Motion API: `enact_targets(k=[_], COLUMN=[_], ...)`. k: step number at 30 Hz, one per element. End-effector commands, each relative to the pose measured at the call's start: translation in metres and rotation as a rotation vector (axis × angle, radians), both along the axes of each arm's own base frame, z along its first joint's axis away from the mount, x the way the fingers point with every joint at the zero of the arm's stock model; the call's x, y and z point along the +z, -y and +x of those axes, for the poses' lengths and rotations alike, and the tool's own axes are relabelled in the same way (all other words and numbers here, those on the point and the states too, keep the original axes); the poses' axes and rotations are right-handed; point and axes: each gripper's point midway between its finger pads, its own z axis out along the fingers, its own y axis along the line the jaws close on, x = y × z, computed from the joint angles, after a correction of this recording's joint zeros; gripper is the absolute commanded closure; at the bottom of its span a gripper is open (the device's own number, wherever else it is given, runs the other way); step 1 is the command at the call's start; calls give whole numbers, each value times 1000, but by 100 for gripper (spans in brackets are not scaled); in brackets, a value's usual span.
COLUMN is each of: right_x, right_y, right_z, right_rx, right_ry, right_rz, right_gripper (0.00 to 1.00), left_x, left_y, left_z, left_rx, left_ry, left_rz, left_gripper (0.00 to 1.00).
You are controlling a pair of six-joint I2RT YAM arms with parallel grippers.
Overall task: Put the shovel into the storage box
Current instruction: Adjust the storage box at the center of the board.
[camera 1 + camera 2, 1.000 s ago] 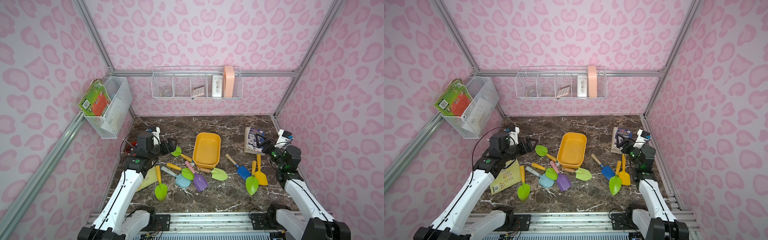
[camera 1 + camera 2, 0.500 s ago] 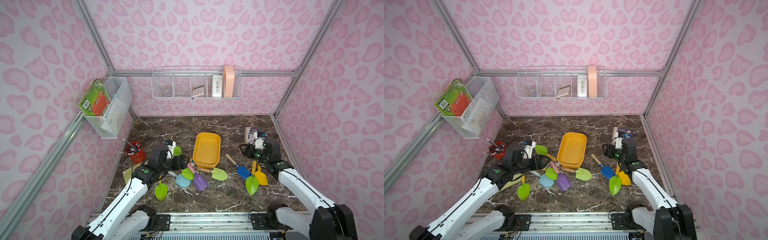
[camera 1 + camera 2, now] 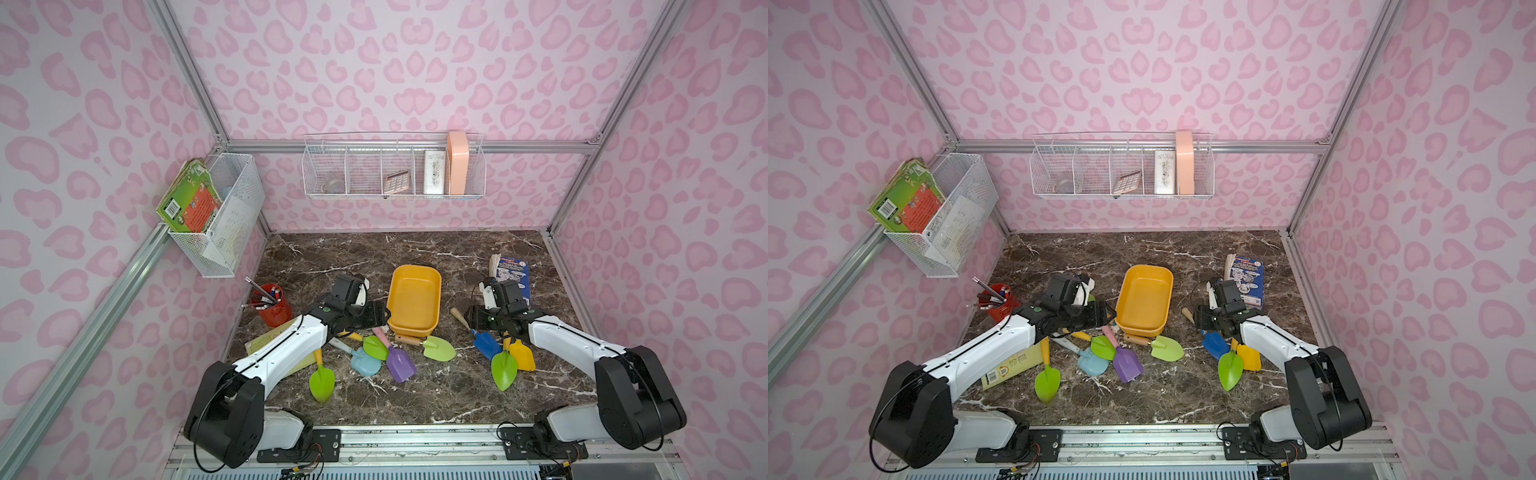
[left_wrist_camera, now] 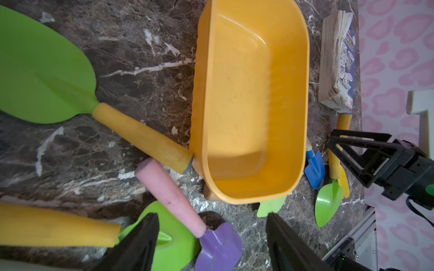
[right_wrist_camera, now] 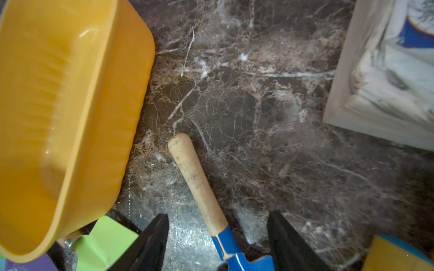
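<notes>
The yellow-orange storage box (image 3: 413,299) stands empty mid-table, also seen in the left wrist view (image 4: 253,105) and the right wrist view (image 5: 58,105). Several toy shovels lie around it. My left gripper (image 4: 211,215) is open, low over the purple shovel (image 4: 218,246) with the pink handle, its fingers on either side and apart from it. In a top view this gripper (image 3: 374,313) sits just left of the box. My right gripper (image 5: 218,214) is open, straddling the blue shovel (image 5: 199,183) at the base of its wooden handle without touching it.
A red pen cup (image 3: 272,307) stands at the left and a book (image 3: 509,270) at the back right. Green shovels (image 3: 322,382) (image 3: 504,370) (image 3: 438,348), a yellow one (image 3: 523,355) and a light blue one (image 3: 365,362) lie near the front. Wire baskets (image 3: 395,170) hang on the walls.
Both arms have swung in from the table's sides toward the box. The left now hovers over the shovel pile, the right over the blue shovel. Both pairs of jaws have narrowed somewhat.
</notes>
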Motion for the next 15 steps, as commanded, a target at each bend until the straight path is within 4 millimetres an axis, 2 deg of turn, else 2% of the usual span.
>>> enact_targets(k=[1,4,15], right_x=[-5,-15,-40], right_y=[-1,-9,-24], right_z=[7,8,6], right_rx=[14,45,103], right_ry=[-6,-28,-88], right_rz=[-52,-85,-152], right_gripper=[33,34,49], left_x=[0,-9,-30], left_y=[13,16,18], left_z=[17,28,52], left_rx=[-30,-33,-27], left_ry=[20,-4,-32], left_rz=[-17,12,92], left_gripper=[30,35,48])
